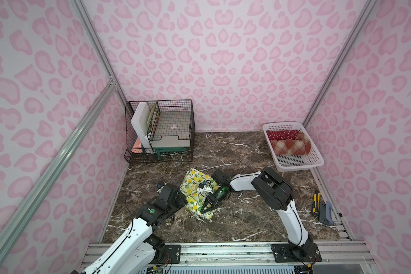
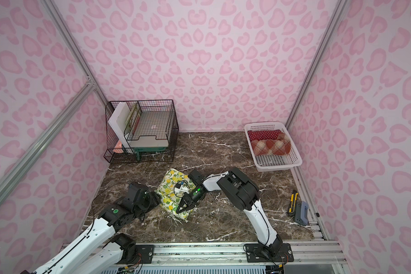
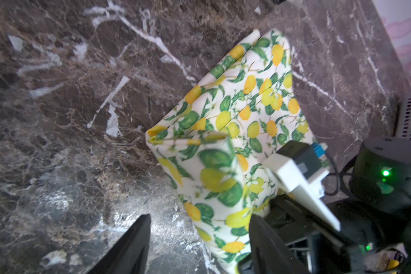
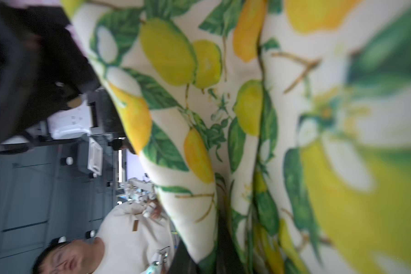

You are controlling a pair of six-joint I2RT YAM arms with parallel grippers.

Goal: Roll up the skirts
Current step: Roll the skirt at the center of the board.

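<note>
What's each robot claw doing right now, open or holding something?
Left gripper: open, holding nothing.
Right gripper: closed, apparently pinching the lemon skirt.

Close to the right wrist lens the lemon skirt (image 4: 342, 166) was blurred, hiding most of the right pincer (image 1: 204, 208). The fingers of the left pincer (image 3: 199, 217) ran off the wrist view's edge.
</note>
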